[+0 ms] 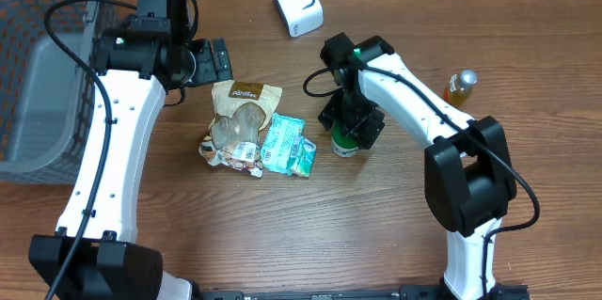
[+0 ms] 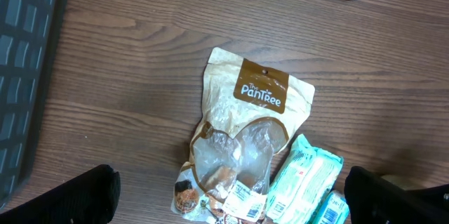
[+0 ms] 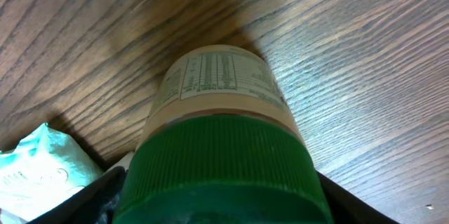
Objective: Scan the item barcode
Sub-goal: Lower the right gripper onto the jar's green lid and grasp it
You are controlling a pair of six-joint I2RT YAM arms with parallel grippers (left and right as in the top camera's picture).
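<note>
Down over a jar (image 3: 223, 83) with the right end effector (image 1: 352, 125), one dark finger to each side of the green ribbed lid (image 3: 217, 171). Fingers (image 3: 98, 199) right at the lid's rim. Cannot tell whether pressed onto it or only just beside it, so no saying gripped or loose. Upright on the tabletop (image 1: 376, 234), that jar, directly beneath the end effector, with a tan label of fine print under the lid, facing the wrist camera.

Near the jar, on the side toward the other arm: a teal packet (image 1: 287, 145), lying flat. Well apart, out beyond the right end effector: a white scanner (image 1: 297, 2), standing alone on the wood. On the outer side, away from the other arm: an amber bottle (image 1: 460, 86), upright.

Left end effector (image 1: 209, 59) spread wide, holding nothing, hovering above the tabletop. Its fingers (image 2: 77, 199) sit at the two lower corners of the wrist view, far apart. Below and between them, flat on the wood: a tan PanTree pouch (image 2: 245, 133) with a clear window. On the pouch's near end, a printed pattern and a white label. Alongside the pouch, the teal packet again.

To the outer side of the left end effector: a dark mesh basket (image 1: 38, 74).
</note>
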